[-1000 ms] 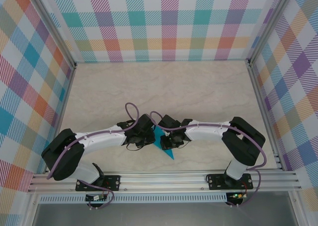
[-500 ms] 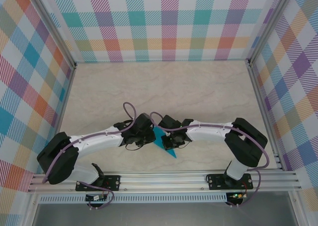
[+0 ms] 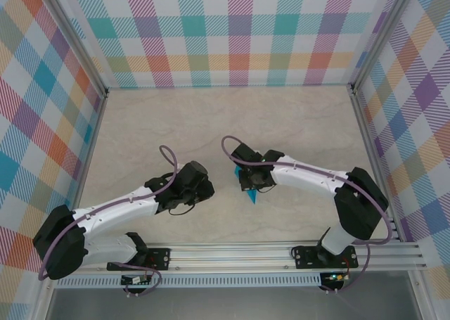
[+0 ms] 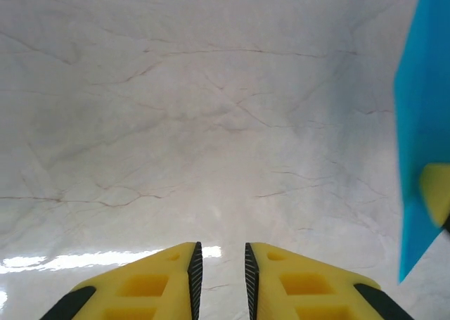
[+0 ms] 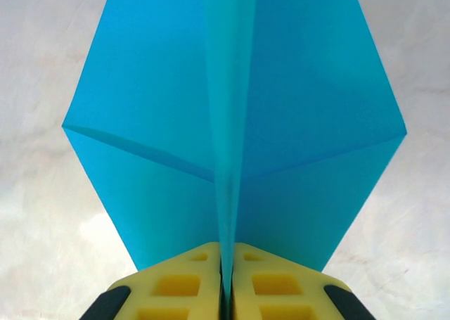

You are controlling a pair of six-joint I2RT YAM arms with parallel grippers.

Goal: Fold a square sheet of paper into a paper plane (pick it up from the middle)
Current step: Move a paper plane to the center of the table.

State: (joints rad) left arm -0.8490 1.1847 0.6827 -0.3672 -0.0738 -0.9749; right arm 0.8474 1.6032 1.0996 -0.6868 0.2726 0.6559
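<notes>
A pale marbled table [image 3: 281, 123] is seen, boxed in by plaid walls [image 3: 239, 32]. The teal paper plane [image 5: 232, 123] is pinched along its centre crease by the right gripper [image 5: 226, 267], jaws closed on it; poss. lifted off the table, hard to tell. The left gripper [image 4: 220, 271] is seen left of the plane, well apart, w/ jaws at a narrow slit, nothing held.

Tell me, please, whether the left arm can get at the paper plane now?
Probably yes: bare table lies between the left gripper and the paper plane. The right gripper pinches the centre crease, so the near wing looks free.
</notes>
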